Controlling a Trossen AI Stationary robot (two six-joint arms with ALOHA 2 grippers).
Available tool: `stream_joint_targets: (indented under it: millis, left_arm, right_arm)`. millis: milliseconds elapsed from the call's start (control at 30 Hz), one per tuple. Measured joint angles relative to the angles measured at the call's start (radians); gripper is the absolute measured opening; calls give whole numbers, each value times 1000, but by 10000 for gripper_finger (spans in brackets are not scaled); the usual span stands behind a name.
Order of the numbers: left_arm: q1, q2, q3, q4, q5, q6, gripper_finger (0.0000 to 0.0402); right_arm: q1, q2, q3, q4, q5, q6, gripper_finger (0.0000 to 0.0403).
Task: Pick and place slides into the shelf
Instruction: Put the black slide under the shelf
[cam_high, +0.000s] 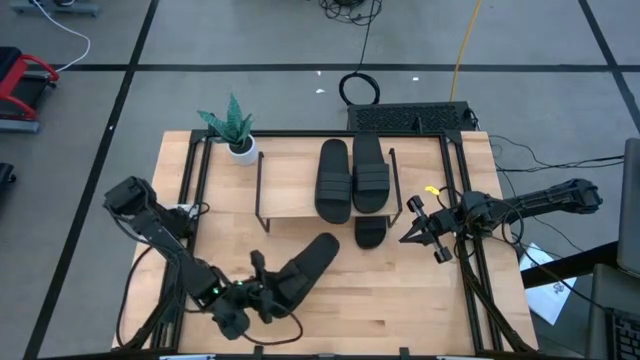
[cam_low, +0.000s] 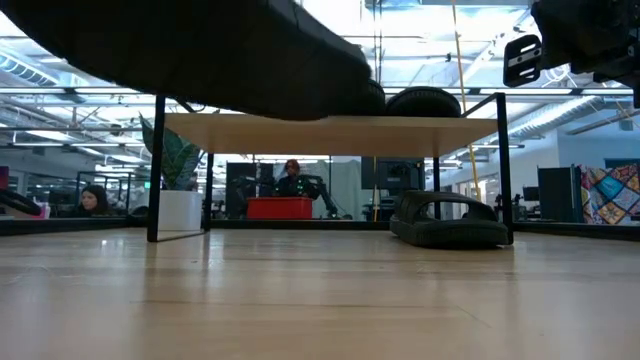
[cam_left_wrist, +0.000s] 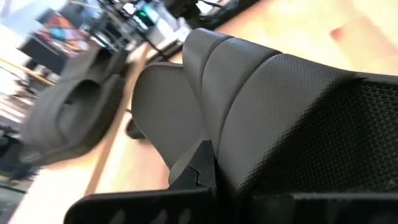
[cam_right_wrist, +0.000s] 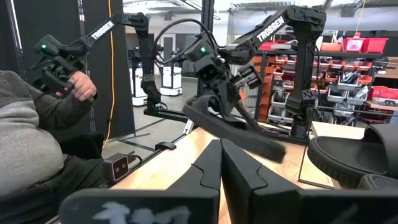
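Closest to my left wrist camera is the black slide that my left hand has clamped at one end, near the front edge of the worktop. I hold it lifted clear of the wood, its free end angled up toward the shelf, probably so it can travel over without dragging. Two more slides lie side by side on the shelf's top board, and a fourth sits on the worktop at the shelf's front edge under the top board. My guess is the space beside that one suits the slide I carry. My right hand waits just right of the shelf, fingers pressed together with nothing between them. A potted plant stands at the shelf's back left corner, out of my way.
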Motion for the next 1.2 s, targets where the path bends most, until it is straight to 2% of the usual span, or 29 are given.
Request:
stream_joint_targets:
  millis: [167,367,767,933,1200]
  left_arm:
    - [50,59,70,-165,129,-134,0]
    - [127,128,112,-278,117,-213,0]
    - [327,150,125,-278,149,-203,0]
    - [377,150,125,-276,235,-221,0]
    - [446,150,125,-275,210,-247,0]
  right_arm:
    - [0,0,0,0,0,-1,0]
    - [0,0,0,0,0,13,0]
    - [0,0,0,10,1,10,0]
    - [0,0,0,10,1,10,0]
    - [0,0,0,13,1,12,0]
